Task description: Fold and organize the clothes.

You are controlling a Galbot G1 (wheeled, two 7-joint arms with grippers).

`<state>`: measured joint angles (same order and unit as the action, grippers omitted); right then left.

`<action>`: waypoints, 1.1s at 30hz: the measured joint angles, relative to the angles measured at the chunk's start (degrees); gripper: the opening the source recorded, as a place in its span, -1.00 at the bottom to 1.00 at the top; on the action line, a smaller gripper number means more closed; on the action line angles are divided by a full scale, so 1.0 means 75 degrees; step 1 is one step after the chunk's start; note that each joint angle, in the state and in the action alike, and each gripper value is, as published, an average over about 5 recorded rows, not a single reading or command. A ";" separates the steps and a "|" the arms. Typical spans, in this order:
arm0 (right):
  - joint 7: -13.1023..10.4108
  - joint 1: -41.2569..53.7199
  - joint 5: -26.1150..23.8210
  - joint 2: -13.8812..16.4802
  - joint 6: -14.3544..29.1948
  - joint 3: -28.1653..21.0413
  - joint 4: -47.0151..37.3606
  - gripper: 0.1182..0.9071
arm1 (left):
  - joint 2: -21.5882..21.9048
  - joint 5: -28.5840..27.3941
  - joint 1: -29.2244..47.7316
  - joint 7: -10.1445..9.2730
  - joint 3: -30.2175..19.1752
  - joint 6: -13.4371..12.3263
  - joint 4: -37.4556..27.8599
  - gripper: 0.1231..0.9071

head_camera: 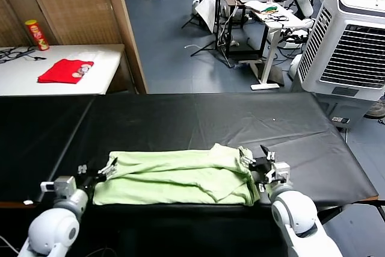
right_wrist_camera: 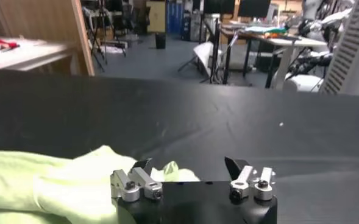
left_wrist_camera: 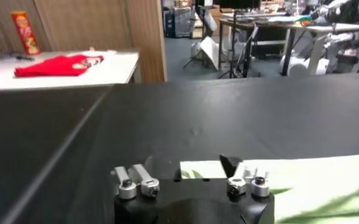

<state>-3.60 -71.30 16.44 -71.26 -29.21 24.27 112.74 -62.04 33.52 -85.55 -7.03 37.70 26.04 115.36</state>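
Note:
The pale green T-shirt (head_camera: 180,176) lies folded into a long band along the front of the black table (head_camera: 198,118). Its pink-red patch does not show. My left gripper (head_camera: 96,173) is open at the shirt's left end; in the left wrist view (left_wrist_camera: 194,163) the shirt's edge (left_wrist_camera: 313,182) lies between the jaws and off to one side. My right gripper (head_camera: 260,162) is open at the shirt's right end; in the right wrist view (right_wrist_camera: 189,164) the bunched cloth (right_wrist_camera: 45,182) reaches one finger (right_wrist_camera: 144,165). Neither holds cloth.
A red folded garment (head_camera: 65,70) and a chips can (head_camera: 36,34) sit on a white side table (head_camera: 24,82) at the back left. A wooden partition (head_camera: 129,28) stands behind. A white air cooler (head_camera: 352,46) stands at the back right. The table's front edge is just below the shirt.

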 joint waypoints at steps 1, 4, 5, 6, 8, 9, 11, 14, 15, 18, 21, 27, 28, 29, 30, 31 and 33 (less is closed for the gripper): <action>0.0005 -0.0011 0.0000 0.0001 0.0003 -0.0001 0.0036 0.72 | -0.0045 0.0038 -0.0084 0.0006 0.0004 -0.0014 -0.0019 0.72; 0.0031 -0.0033 0.0001 0.0018 0.0016 -0.0001 0.0127 0.72 | -0.0173 0.0111 -0.0255 0.0017 0.0012 -0.0049 -0.0107 0.72; 0.0041 -0.0040 0.0003 0.0027 0.0022 0.0000 0.0152 0.72 | -0.0208 0.0131 -0.0285 0.0020 0.0013 -0.0063 -0.0135 0.72; 0.0049 -0.0045 0.0004 0.0037 0.0029 0.0004 0.0171 0.72 | -0.0240 0.0143 -0.0309 0.0023 0.0016 -0.0079 -0.0159 0.71; 0.0058 -0.0055 0.0007 0.0051 0.0046 0.0013 0.0197 0.72 | -0.0295 0.0148 -0.0344 0.0026 0.0023 -0.0113 -0.0189 0.64; 0.0059 -0.0057 0.0007 0.0054 0.0057 0.0017 0.0202 0.72 | -0.0320 0.0148 -0.0359 0.0027 0.0027 -0.0129 -0.0194 0.59; 0.0062 -0.0062 0.0000 0.0051 0.0083 0.0021 0.0200 0.72 | -0.0368 0.0124 -0.0385 0.0028 0.0030 -0.0150 -0.0188 0.37; 0.0072 -0.0064 -0.0032 0.0032 0.0121 0.0014 0.0176 0.72 | -0.0446 0.0017 -0.0398 0.0028 0.0011 -0.0171 -0.0151 -0.05; 0.0079 -0.0064 -0.0051 0.0023 0.0129 0.0009 0.0165 0.72 | -0.0471 -0.0029 -0.0398 0.0027 0.0001 -0.0174 -0.0132 -0.17; 0.0114 -0.0055 -0.0149 -0.0008 0.0151 -0.0014 0.0136 0.72 | -0.0527 -0.0184 -0.0390 0.0015 -0.0016 -0.0168 -0.0068 -0.60; 0.0142 -0.0033 -0.0244 -0.0045 0.0174 -0.0036 0.0113 0.72 | -0.0544 -0.0392 -0.0358 -0.0011 -0.0015 -0.0167 -0.0016 -0.89; 0.0146 0.0015 -0.0270 -0.0077 0.0183 -0.0015 0.0115 0.72 | -0.0399 -0.1344 -0.0214 0.0001 0.0139 -0.0557 -0.0173 -0.91; 0.0146 0.0020 -0.0270 -0.0075 0.0187 -0.0001 0.0119 0.72 | -0.0339 -0.1515 -0.0195 0.0004 0.0204 -0.0629 -0.0244 -0.91; 0.0146 0.0024 -0.0269 -0.0074 0.0191 0.0013 0.0120 0.72 | -0.0270 -0.1661 -0.0185 0.0006 0.0282 -0.0683 -0.0321 -0.91; 0.0146 0.0028 -0.0268 -0.0073 0.0197 0.0025 0.0120 0.72 | -0.0191 -0.1776 -0.0186 0.0005 0.0374 -0.0721 -0.0403 -0.91; 0.0146 0.0031 -0.0267 -0.0076 0.0204 0.0030 0.0117 0.72 | -0.0101 -0.1872 -0.0195 0.0003 0.0485 -0.0749 -0.0493 -0.91; 0.0145 0.0033 -0.0267 -0.0095 0.0218 0.0025 0.0109 0.72 | 0.0102 -0.2062 -0.0233 0.0000 0.0738 -0.0797 -0.0651 -0.91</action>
<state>-2.51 -71.05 14.44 -71.98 -27.57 24.46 113.56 -61.28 18.05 -87.29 -7.03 43.24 20.06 110.47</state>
